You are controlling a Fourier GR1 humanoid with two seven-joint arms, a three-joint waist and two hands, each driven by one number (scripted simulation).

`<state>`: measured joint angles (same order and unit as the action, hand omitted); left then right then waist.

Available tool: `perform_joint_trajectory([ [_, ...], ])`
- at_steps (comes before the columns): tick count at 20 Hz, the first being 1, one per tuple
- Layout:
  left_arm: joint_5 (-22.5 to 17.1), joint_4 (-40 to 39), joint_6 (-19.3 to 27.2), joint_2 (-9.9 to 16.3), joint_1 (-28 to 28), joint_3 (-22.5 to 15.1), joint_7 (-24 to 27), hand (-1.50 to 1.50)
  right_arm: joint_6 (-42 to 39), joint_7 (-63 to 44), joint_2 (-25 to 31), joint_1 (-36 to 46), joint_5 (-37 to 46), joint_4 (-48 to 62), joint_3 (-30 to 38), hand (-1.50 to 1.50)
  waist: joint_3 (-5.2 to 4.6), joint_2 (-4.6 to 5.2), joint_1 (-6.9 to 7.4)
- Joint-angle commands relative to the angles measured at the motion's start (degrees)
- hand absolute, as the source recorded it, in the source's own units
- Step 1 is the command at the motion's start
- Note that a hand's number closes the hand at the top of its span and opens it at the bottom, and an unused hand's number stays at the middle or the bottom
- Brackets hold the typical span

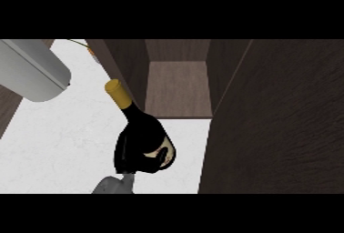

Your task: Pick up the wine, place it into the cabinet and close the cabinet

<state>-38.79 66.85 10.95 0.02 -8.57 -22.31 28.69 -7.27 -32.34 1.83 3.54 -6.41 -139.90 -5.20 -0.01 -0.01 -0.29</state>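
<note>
The wine bottle (138, 119) is dark with a gold-capped neck that tilts up and to the left, and it hangs above the white counter (60, 145). My left hand (129, 159) is curled round the bottle's lower body, coming up from the lower edge on its grey forearm. A pale label shows between the fingers. Just beyond the bottle stands the dark wooden cabinet (178, 86), open, with its brown shelf showing. The bottle's neck lies in front of the cabinet's left wall. My right hand shows nowhere.
The cabinet's open door (275, 127) fills the right side as a large dark panel, close to the bottle's right. A big grey rounded object stands at the upper left. A small orange thing (91, 51) lies far back on the counter.
</note>
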Motion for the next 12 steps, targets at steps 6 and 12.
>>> perform_joint_trajectory([
  [6, -8.7, -12.4, 3.5, 0.0, -7.9, -5.7, 7.7, 1.50, -0.7, -0.8, 2.2, 2.2, -6.0, 0.9, 6.5, -1.50, -0.01, 0.05, -0.13],
  [12, -14.9, -23.5, 0.7, 0.0, -16.0, -7.4, 15.6, 1.50, -2.4, 4.1, 0.2, -2.0, -3.2, 2.4, 1.9, -1.50, -0.03, 0.18, -0.66],
])
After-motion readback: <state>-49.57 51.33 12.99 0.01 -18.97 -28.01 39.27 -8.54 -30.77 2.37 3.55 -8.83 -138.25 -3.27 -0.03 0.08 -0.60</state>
